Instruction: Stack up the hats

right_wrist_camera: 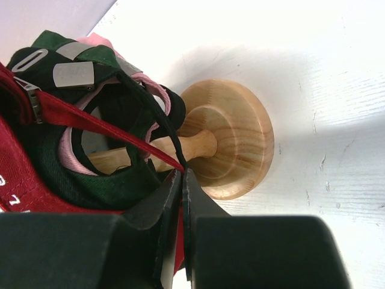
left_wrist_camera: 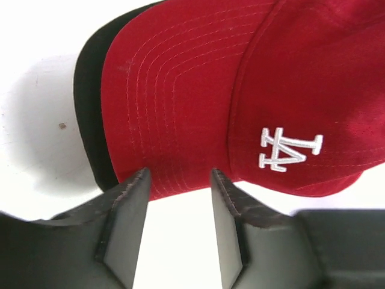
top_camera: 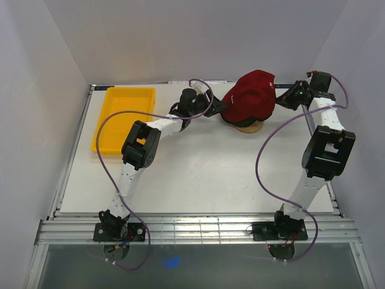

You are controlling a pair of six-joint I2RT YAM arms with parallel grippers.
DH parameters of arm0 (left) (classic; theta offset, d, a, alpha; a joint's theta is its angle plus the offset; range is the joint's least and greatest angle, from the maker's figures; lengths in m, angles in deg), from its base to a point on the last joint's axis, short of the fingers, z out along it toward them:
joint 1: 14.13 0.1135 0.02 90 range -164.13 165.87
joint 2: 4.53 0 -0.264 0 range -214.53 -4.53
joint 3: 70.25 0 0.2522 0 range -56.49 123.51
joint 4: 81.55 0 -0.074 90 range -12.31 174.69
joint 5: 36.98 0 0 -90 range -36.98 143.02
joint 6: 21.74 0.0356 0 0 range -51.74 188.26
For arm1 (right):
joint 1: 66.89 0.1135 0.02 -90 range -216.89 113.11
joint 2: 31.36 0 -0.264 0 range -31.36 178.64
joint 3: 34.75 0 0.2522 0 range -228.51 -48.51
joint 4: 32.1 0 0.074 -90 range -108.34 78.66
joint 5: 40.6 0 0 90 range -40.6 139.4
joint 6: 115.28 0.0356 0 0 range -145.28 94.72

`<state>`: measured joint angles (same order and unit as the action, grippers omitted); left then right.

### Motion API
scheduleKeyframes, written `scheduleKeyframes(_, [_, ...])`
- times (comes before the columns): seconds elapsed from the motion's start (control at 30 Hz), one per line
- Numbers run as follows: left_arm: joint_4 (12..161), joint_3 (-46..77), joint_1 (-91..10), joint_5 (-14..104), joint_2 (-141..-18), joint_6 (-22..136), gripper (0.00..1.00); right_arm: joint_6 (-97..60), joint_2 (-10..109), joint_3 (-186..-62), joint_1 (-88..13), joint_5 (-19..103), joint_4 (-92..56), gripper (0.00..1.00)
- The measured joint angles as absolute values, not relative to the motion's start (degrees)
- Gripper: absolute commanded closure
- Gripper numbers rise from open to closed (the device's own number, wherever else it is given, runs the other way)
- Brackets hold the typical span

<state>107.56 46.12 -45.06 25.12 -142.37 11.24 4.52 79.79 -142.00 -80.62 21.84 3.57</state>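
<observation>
The dark red cap [top_camera: 249, 96] with a white logo sits on top of the wooden stand [top_camera: 248, 127] at the back of the table. In the right wrist view the dark green cap [right_wrist_camera: 72, 174] and the pale pink cap [right_wrist_camera: 69, 150] lie nested under the red one [right_wrist_camera: 18, 174] on the stand [right_wrist_camera: 234, 138]. My right gripper [right_wrist_camera: 182, 173] is shut on the red cap's rear edge. My left gripper [left_wrist_camera: 179, 177] is open, its tips at the edge of the red brim [left_wrist_camera: 168, 108]. A black brim [left_wrist_camera: 90, 126] shows beneath the red one.
A yellow plastic tray [top_camera: 123, 117] stands at the back left of the white table [top_camera: 198, 174]. White walls enclose the table at the back and both sides. Purple cables loop from both arms.
</observation>
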Motion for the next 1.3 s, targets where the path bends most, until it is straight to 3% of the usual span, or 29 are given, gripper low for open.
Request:
scheduleKeyframes(0.27, [104.81, 46.45, -45.11, 25.44, -142.55, 11.75, 0.62, 4.98, 82.33, -142.05, -80.34, 21.60, 2.46, 0.91])
scheduleKeyframes(0.33, [104.20, 46.40, -45.15, 25.53, -142.53, 12.29, 0.63, 5.20, 82.65, -142.07, -80.25, 21.65, 2.48, 0.81])
scheduleKeyframes(0.8, [97.84, 37.60, -44.65, 27.61, -132.12, 20.34, 0.68, 5.87, 84.21, -152.34, -80.51, 26.15, 7.25, 0.45])
scheduleKeyframes(0.97, [95.74, 38.58, -44.54, 28.61, -127.38, 23.55, 0.68, 5.96, 85.80, -156.84, -80.54, 26.06, 7.66, 0.41])
scheduleKeyframes(1.17, [91.48, 44.81, -44.54, 30.10, -127.49, 26.11, 0.64, 6.22, 87.75, -158.68, -80.64, 25.56, 7.33, 0.37])
scheduleKeyframes(1.23, [90.41, 47.56, -44.54, 30.21, -128.19, 26.68, 0.51, 6.03, 87.70, -158.66, -80.64, 26.50, 7.49, 0.37])
scheduleKeyframes(1.3, [89.53, 51.06, -44.54, 30.52, -129.57, 27.53, 0.45, 5.98, 87.27, -158.64, -80.78, 27.24, 7.51, 0.36])
